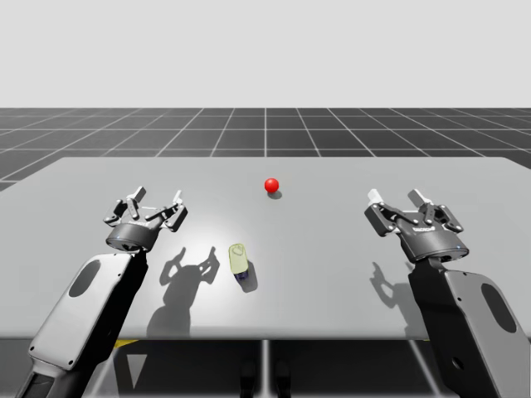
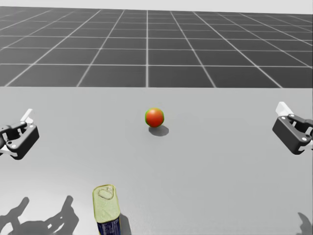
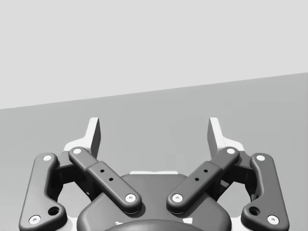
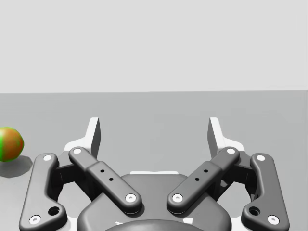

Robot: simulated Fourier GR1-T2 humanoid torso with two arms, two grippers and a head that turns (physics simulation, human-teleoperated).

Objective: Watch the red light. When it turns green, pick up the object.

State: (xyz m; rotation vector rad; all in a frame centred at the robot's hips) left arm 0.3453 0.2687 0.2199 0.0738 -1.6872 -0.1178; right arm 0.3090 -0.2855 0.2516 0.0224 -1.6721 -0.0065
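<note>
well apart, left hand and right hand gape; pale tin, red light between.

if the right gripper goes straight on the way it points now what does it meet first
Nothing, as far as I can tell: ahead of my open right gripper lies bare table. The red ball sits off to one side, outside that line.

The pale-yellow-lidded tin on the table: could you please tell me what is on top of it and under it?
Nothing rests on the dark-blue tin with a pale-yellow lid; the lid shows a pull tab. It sits on the grey table, which hides its underside.
</note>
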